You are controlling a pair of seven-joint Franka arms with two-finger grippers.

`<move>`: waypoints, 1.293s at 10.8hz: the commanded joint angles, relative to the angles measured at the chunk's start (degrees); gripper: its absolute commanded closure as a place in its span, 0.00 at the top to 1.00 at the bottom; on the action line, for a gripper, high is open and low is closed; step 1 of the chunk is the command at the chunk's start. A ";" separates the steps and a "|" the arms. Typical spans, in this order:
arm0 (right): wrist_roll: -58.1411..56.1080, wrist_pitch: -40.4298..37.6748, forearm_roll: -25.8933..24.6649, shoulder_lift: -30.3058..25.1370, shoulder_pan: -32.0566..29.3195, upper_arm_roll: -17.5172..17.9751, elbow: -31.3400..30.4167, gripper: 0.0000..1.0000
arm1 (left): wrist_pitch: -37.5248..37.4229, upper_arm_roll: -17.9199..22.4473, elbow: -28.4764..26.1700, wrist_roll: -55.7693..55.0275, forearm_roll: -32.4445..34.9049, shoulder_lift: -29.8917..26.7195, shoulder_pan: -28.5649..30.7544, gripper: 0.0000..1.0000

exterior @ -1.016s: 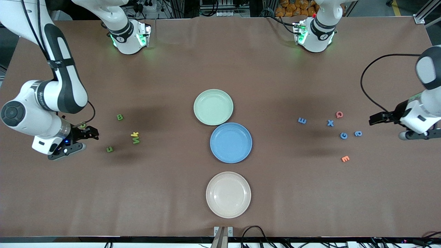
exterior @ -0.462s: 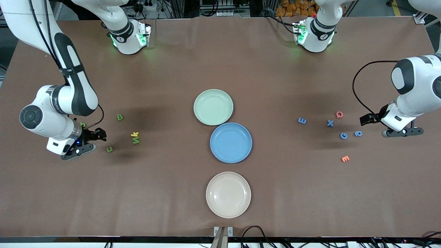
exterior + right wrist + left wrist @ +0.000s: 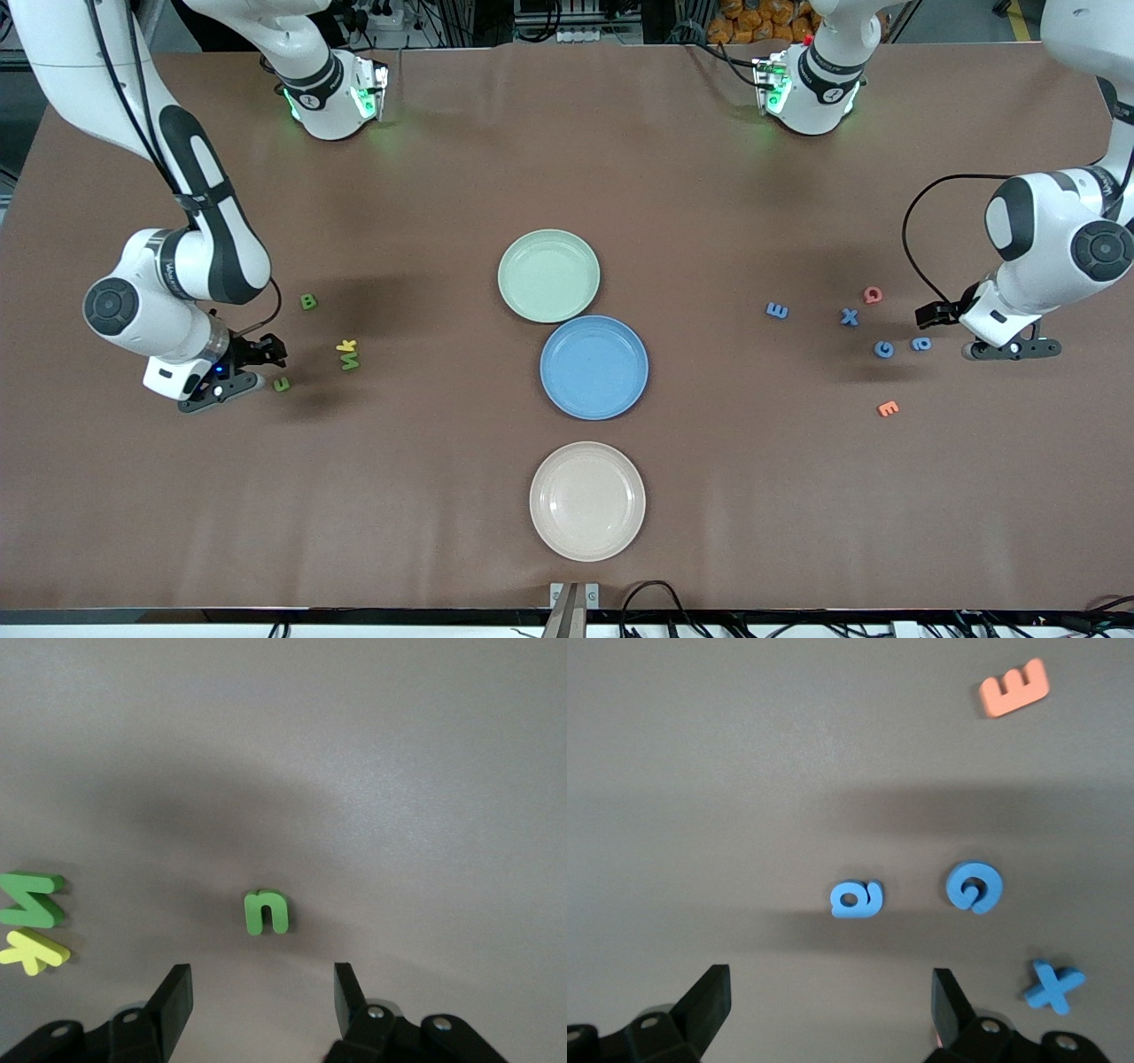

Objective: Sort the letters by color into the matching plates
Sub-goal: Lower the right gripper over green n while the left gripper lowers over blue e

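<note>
- On the tabletop, at the right arm's end, the green letters lie loose: a B, an N and a small n. I can find only these three.
- Beside that n, the right gripper hangs low with its fingers apart.
- Midway, the mint plate and the blue plate hold nothing.
- Near the left arm's end, four blue letters wait: E, X, G, a.
- Next to the a, the left gripper is wide apart and holds nothing.
- I think the sorting has barely begun.
</note>
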 commanded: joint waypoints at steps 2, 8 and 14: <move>-0.01 3.00 1.00 1.72 0.13 0.30 -0.63 0.63 | 5.04 -0.47 0.87 1.10 1.14 4.03 2.11 1.00; -0.18 4.14 3.20 3.66 0.74 0.30 -0.19 0.58 | 10.51 -1.08 3.33 -0.48 0.44 10.46 3.35 1.00; -0.80 4.50 3.20 5.50 0.48 0.30 1.56 0.57 | 10.16 -1.52 3.15 -1.01 -1.23 10.90 2.91 1.00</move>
